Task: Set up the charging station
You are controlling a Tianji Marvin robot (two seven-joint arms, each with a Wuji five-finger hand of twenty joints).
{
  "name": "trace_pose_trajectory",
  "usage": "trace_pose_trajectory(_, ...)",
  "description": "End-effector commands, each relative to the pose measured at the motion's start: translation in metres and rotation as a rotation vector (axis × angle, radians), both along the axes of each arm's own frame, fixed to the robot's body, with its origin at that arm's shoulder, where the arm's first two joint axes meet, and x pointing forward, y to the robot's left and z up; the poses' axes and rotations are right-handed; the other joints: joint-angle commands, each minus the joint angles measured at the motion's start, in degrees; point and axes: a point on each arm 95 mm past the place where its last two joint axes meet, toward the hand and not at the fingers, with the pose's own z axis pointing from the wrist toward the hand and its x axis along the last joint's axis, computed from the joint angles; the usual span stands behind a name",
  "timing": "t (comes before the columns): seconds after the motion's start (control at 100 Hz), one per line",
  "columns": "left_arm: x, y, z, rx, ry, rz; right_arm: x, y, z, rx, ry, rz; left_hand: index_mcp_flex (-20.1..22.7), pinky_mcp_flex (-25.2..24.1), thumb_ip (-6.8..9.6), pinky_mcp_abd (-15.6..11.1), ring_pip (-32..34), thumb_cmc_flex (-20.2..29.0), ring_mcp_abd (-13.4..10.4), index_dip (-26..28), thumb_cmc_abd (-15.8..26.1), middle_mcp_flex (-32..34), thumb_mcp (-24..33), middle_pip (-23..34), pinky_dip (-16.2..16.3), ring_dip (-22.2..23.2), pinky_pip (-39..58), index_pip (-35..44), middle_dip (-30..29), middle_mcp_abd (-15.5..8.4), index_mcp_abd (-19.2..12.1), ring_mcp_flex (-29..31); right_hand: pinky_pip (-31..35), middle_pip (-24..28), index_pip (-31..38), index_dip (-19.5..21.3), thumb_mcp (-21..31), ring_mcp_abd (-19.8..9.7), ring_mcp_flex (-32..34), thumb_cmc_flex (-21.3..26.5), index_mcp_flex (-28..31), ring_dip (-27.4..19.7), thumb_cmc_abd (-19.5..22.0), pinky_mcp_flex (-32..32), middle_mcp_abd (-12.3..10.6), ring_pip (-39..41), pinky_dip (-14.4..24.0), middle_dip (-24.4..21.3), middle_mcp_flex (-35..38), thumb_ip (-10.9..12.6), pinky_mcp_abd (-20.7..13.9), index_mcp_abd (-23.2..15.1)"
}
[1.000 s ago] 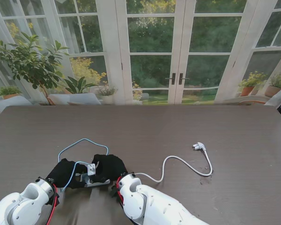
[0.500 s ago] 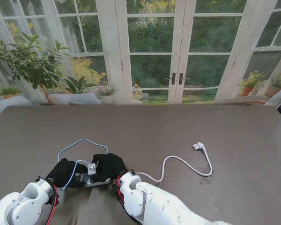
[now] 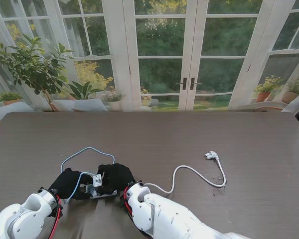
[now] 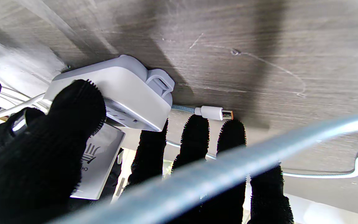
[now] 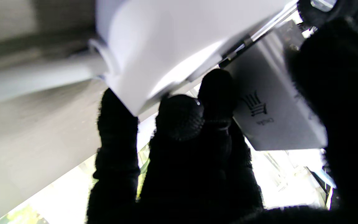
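right arm (image 3: 159,219): I see more of its forearm in frame than before | hands, cables: no shift seen

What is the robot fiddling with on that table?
Both black-gloved hands, left hand and right hand, are closed around a white power strip with a charger block at it. A blue cable loops beside them, its connector lying loose. The strip's wall plug lies unplugged on the table.

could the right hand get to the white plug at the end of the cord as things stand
Probably not yet. The table around the white plug is bare, so nothing blocks it, but the right hand is closed on the power strip together with the left hand.
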Motion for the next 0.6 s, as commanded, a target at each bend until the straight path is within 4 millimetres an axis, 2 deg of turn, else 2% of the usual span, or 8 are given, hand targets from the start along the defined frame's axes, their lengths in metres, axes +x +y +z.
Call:
trace_pose_trajectory(0.0, -0.0048, 0.0012, -0.0088, 0.010, 0.040, -0.003, -0.0152, -0.0174, -0.0362, -0.095, 0.071, 0.007, 4.39, -0.43, -0.50, 1.42, 1.87, 3.11, 1.40, 1.92, 3.95, 1.35, 1.16, 0.31, 0.33, 0.87, 1.44, 4.29, 0.75, 0.29, -2.75, 2.56, 2.67, -0.11, 9.61, 5.68, 13.90, 6.85, 2.03, 7.77, 13.13, -26.08, 2.15, 1.08, 5.03, -1.23, -0.34, 0.76, 3.30, 2.04, -2.86, -15.31)
trace_pose_trajectory(0.59, -0.0039, 0.0018, -0.0089, 0.017, 0.047, -0.010, -0.0150, -0.0215, -0.0394, -0.129, 0.060, 0.033, 4.90, -0.43, -0.57, 1.33, 2.68, 3.33, 1.42, 1.95, 4.24, 1.87, 0.52, 0.41, 0.52, 1.30, 1.86, 4.54, 0.88, 0.37, -2.39, 2.81, 2.78, -0.46, 9.27, 6.28, 13.95, 6.89, 1.96, 7.59, 13.64, -26.01, 2.14, 1.23, 4.73, -0.52, -0.67, 1.62, 3.59, 1.91, -3.75, -15.79)
